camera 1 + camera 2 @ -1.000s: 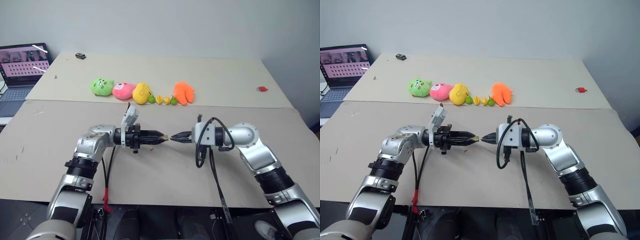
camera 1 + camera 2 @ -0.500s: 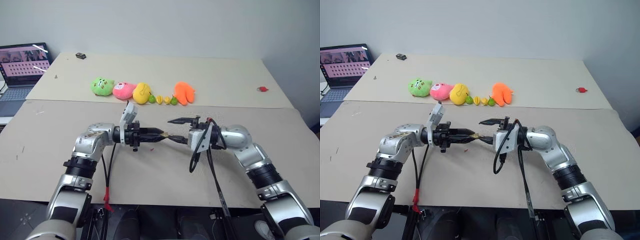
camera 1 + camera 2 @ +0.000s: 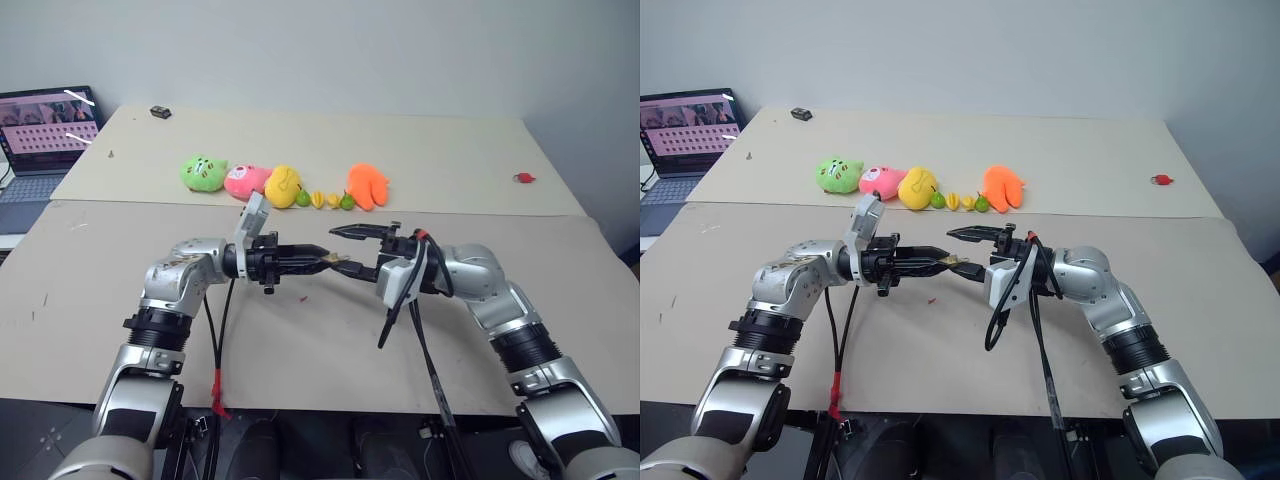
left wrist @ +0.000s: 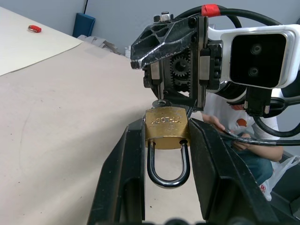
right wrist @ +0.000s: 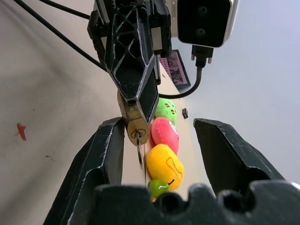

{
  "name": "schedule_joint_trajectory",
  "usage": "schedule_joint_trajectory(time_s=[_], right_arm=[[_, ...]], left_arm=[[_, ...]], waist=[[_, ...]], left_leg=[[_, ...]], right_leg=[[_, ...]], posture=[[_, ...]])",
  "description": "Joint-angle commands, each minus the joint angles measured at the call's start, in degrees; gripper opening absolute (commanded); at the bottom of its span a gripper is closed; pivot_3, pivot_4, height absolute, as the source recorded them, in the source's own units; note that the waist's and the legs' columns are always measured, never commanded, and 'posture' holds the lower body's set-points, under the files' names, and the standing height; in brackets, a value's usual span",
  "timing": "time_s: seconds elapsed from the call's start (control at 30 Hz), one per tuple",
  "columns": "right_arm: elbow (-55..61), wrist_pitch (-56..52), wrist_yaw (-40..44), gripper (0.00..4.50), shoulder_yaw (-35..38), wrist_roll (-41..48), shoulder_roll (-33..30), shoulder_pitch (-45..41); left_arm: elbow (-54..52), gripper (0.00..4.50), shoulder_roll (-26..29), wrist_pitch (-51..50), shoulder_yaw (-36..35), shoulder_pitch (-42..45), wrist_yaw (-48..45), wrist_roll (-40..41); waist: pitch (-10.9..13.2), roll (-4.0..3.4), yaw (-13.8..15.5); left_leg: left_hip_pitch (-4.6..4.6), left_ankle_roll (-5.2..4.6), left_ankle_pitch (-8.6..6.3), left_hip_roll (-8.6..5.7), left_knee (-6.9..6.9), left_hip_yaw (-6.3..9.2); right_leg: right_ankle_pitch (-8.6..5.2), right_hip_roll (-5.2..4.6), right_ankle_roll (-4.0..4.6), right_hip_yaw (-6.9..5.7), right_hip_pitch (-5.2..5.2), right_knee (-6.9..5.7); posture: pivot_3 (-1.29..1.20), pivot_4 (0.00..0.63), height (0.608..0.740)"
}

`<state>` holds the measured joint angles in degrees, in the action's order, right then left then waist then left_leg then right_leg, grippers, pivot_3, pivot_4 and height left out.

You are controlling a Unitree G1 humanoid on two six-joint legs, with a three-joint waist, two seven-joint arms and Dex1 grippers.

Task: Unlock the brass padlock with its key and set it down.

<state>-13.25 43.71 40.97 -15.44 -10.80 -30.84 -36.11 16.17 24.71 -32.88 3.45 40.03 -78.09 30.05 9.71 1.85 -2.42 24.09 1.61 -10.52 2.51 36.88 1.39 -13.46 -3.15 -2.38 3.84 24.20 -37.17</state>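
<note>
The brass padlock (image 4: 166, 127) is clamped sideways between the fingers of my left gripper (image 3: 320, 260), which is shut on its body above the middle of the near table. Its dark shackle (image 4: 168, 164) points back toward my left wrist. A thin silvery key (image 5: 140, 151) sticks out of the keyhole end. My right gripper (image 3: 343, 250) faces the left one, open. One of its fingers (image 5: 107, 145) lies close beside the padlock (image 5: 135, 125) and the other stands well away, neither gripping it.
A row of plush toys (image 3: 283, 185) and small toy fruits (image 3: 330, 200) lies on the far table. A laptop (image 3: 45, 140) sits at the far left. There is a small red object (image 3: 524, 178) at the far right and a black one (image 3: 160, 111) at the back.
My right gripper was shut at the key end of the padlock a second ago. It has opened, rolled its wrist and risen a little. The left gripper still holds the padlock.
</note>
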Motion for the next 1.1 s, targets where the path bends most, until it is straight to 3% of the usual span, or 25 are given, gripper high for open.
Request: schedule_joint_trajectory(time_s=[0.03, 0.07, 0.27, 0.3, 0.83, 1.1], right_arm=[[2.7, 2.1, -1.0, 2.32, 1.4, 2.0, -0.1, -2.7], [2.7, 2.1, -0.6, 2.17, 1.4, 2.4, -0.3, -2.8], [1.7, 3.4, 0.3, 0.14, 1.5, 2.6, -1.5, -3.5], [1.4, 3.7, 0.2, 0.04, 1.5, 2.4, -1.7, -3.6], [3.1, 10.5, 0.9, 0.03, -1.6, -0.3, -4.0, -0.9], [2.2, 15.7, -3.1, 0.03, -2.3, -7.0, -4.2, 0.4]], left_arm=[[-1.4, 0.82, 0.4, -0.3, 0.3, 0.5, 0.2, 0.0], [-1.4, 0.82, 0.5, -0.3, 0.3, 0.4, 0.2, 0.0], [-1.7, 0.82, 0.6, -0.3, 0.4, 0.1, 0.3, 0.1], [-1.7, 0.82, 0.7, -0.3, 0.4, 0.1, 0.4, 0.2], [-2.6, 0.82, 1.1, -1.4, 0.8, -0.6, 0.8, 0.8], [-3.1, 0.82, 1.2, -1.9, 1.2, -0.9, 1.1, 1.2]], waist=[[0.0, 0.00, 0.0], [0.0, 0.00, 0.0], [0.0, 0.00, 0.0], [0.0, 0.00, 0.0], [0.0, 0.00, 0.0], [0.0, 0.00, 0.0]], left_leg=[[0.00, 0.00, 0.00, 0.00, 0.00, 0.00], [0.00, 0.00, 0.00, 0.00, 0.00, 0.00], [0.00, 0.00, 0.00, 0.00, 0.00, 0.00], [0.00, 0.00, 0.00, 0.01, 0.00, 0.00], [0.00, 0.00, 0.00, 0.00, 0.00, 0.00], [0.00, 0.00, 0.00, 0.00, 0.00, 0.00]], right_leg=[[0.00, 0.00, 0.00, 0.00, 0.00, 0.00], [0.00, 0.00, 0.00, 0.00, 0.00, 0.00], [0.00, 0.00, 0.00, 0.00, 0.01, -0.01], [0.00, 0.00, 0.00, 0.00, 0.00, 0.00], [0.00, 0.00, 0.00, 0.00, 0.00, 0.00], [0.00, 0.00, 0.00, 0.00, 0.01, 0.00]], posture=[[0.00, 0.150, 0.722], [0.00, 0.150, 0.722], [0.00, 0.150, 0.722], [0.00, 0.150, 0.722], [0.00, 0.150, 0.722], [0.00, 0.150, 0.722]])
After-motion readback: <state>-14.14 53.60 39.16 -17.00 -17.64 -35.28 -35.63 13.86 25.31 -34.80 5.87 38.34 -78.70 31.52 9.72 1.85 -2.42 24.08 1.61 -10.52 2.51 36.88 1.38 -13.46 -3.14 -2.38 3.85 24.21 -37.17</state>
